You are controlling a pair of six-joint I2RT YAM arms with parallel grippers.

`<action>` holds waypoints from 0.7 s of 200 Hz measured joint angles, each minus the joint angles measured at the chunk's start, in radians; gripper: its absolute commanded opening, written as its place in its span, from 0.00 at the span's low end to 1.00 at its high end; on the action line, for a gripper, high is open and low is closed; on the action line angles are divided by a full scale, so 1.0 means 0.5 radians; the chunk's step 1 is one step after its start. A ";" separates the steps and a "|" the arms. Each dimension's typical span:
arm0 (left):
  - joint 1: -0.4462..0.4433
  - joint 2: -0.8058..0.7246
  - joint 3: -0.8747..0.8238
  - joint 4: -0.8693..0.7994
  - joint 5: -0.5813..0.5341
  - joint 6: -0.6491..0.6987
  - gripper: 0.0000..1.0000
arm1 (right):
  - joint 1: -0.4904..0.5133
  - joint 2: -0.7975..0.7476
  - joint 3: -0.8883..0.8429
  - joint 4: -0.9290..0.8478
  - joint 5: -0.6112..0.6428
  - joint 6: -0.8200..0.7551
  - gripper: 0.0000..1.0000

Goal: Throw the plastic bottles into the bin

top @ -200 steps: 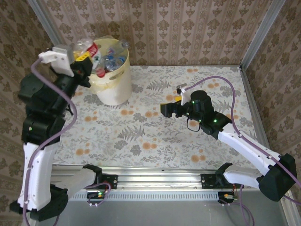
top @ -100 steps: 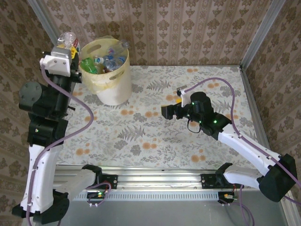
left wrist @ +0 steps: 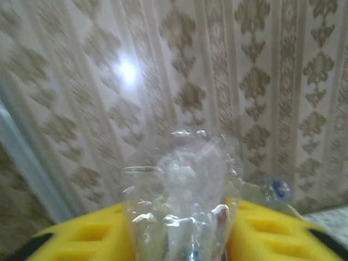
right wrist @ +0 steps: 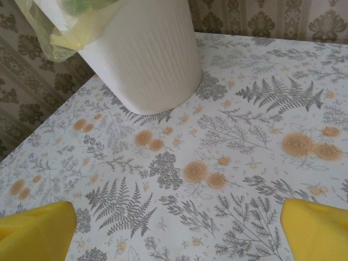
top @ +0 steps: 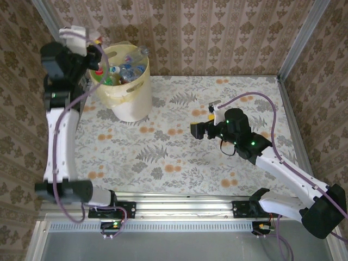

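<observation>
**Top external view.** The left gripper (top: 93, 43) is raised at the 10 o'clock side of the bin (top: 130, 100), just outside the rim. The plastic bottles (top: 122, 72) lie heaped inside the bin. The right gripper (top: 197, 130) hovers over the table (top: 163, 157) with the bin at its 10 o'clock, well apart. The left arm is the nearer one.

**Left wrist view.** A crumpled clear bottle (left wrist: 179, 201) stands between the yellow pads (left wrist: 81, 236), its long axis toward 12 o'clock, along the fingers. Both pads meet its sides; whether they press it cannot be told. A blue-capped bottle (left wrist: 274, 188) at 4 o'clock marks the bin's direction. The wall (left wrist: 261, 65) lies beyond. A drop probably requires the clear bottle to clear the rim and sit over the opening.

**Right wrist view.** The fingertips (right wrist: 35, 231) are spread wide at 7 and 5 o'clock, with nothing between them. The bin stands at 11 o'clock, and bare table gives open room.
</observation>
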 measured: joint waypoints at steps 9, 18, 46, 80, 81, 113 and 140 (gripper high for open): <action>-0.005 0.204 0.207 -0.147 0.040 -0.002 1.00 | -0.011 -0.009 -0.014 -0.008 0.001 0.000 0.98; -0.015 0.378 0.394 -0.292 0.046 -0.006 1.00 | -0.019 -0.017 -0.023 -0.015 0.002 0.000 0.98; -0.044 0.564 0.599 -0.613 -0.024 -0.051 1.00 | -0.048 -0.090 -0.058 -0.037 0.011 0.000 0.99; -0.047 0.428 0.835 -0.755 -0.132 -0.112 1.00 | -0.086 -0.204 -0.107 -0.059 0.015 0.001 1.00; -0.047 0.422 0.839 -0.755 -0.134 -0.114 1.00 | -0.087 -0.206 -0.108 -0.059 0.015 0.001 1.00; -0.043 0.059 0.888 -0.745 -0.160 -0.165 1.00 | -0.107 -0.232 -0.145 -0.063 0.015 0.002 1.00; -0.042 -0.188 0.852 -0.718 -0.146 -0.188 1.00 | -0.114 -0.230 -0.150 -0.063 0.014 0.002 1.00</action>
